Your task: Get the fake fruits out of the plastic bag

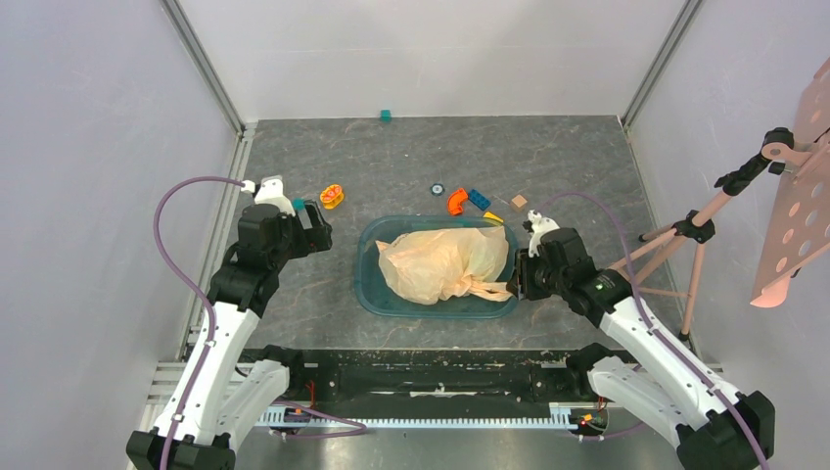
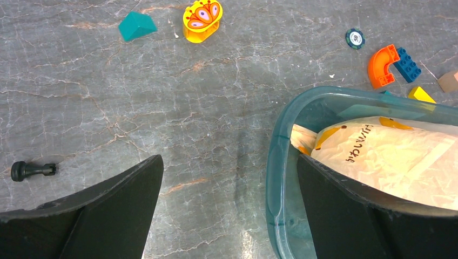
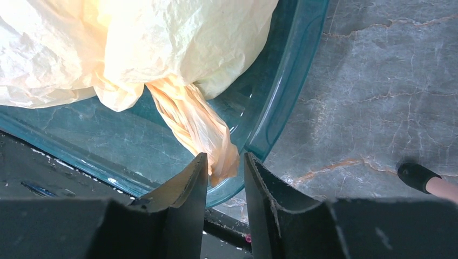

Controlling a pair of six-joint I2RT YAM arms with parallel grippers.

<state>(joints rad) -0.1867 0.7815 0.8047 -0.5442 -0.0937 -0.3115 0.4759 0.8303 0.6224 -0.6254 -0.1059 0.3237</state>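
Observation:
The plastic bag [image 1: 440,262] lies crumpled and bulging inside a teal transparent tub [image 1: 377,294]. The fake fruits are hidden inside it. In the right wrist view the bag [image 3: 135,43] trails a twisted handle [image 3: 194,124] towards the tub's near right corner. My right gripper [image 3: 226,156] is open by a narrow gap, with the handle's end between its fingertips. In the top view it [image 1: 517,277] hangs at the tub's right edge. My left gripper [image 2: 229,159] is wide open and holds nothing. It hovers high over bare table, left of the tub.
An orange-yellow ring toy [image 1: 333,195] lies by the left gripper. Small blocks sit beyond the tub: an orange arch [image 1: 457,201], a blue brick [image 1: 479,198] and a chip [image 1: 437,189]. A teal block [image 1: 386,115] lies far back. Pink tripod legs [image 1: 675,255] stand at the right.

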